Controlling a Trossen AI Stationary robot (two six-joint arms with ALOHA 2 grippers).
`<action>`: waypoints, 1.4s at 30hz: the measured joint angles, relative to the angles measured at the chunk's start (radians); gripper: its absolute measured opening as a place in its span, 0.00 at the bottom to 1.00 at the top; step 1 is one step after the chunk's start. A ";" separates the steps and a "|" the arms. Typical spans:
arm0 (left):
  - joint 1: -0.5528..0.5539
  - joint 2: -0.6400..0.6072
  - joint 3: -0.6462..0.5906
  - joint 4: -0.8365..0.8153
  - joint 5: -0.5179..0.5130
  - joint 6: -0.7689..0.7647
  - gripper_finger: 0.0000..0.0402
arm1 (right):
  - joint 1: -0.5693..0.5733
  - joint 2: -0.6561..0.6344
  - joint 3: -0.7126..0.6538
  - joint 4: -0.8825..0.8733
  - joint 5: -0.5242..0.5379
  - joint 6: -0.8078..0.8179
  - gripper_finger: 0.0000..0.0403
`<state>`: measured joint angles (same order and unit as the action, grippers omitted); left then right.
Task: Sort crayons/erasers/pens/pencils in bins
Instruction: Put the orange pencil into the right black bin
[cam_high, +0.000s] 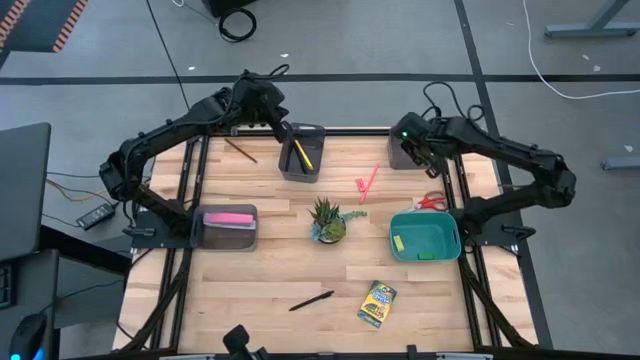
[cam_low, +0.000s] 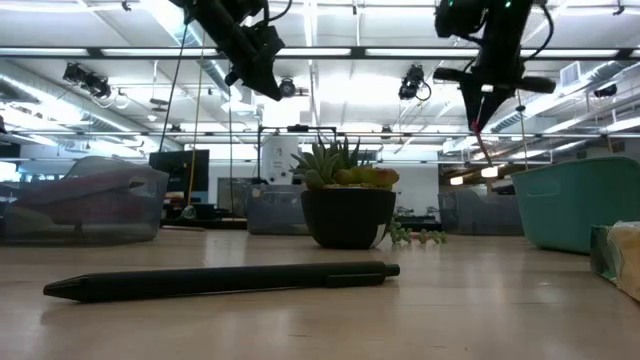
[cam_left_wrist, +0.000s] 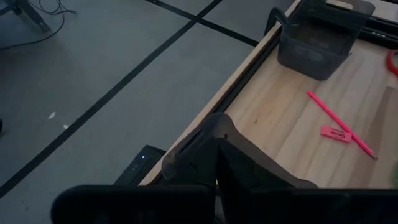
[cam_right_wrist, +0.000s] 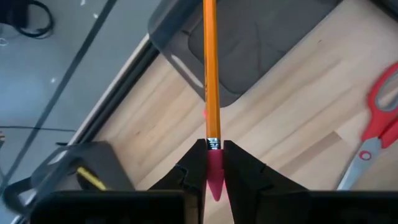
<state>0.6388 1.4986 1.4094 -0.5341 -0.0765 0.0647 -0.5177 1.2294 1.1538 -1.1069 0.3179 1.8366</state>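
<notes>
Orange pencil (cam_right_wrist: 211, 68), pink eraser tip, clamped in right pincer (cam_right_wrist: 213, 163)

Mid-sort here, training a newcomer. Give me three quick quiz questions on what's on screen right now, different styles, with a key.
1. True or false: the right pincer is shut on an orange pencil.
2. Which tray holds the long pink bar? A) teal tray B) grey tray by the left arm C) far right tray
3. Fill in: the black pen lies on the ____.

Key: 1 true; 2 B; 3 table.
</notes>
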 joint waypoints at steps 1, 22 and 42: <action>0.000 0.000 0.000 0.000 0.000 0.000 0.03 | -0.006 0.014 0.000 -0.001 -0.001 0.000 0.14; 0.000 0.000 0.000 -0.042 0.000 0.001 0.04 | -0.229 0.166 0.000 0.070 -0.047 -0.042 0.16; 0.000 0.000 0.000 -0.154 0.000 0.063 0.06 | -0.235 0.292 0.000 0.073 0.006 0.102 0.17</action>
<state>0.6384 1.4986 1.4094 -0.6880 -0.0769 0.1280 -0.7525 1.5214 1.1538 -1.0339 0.3241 1.9390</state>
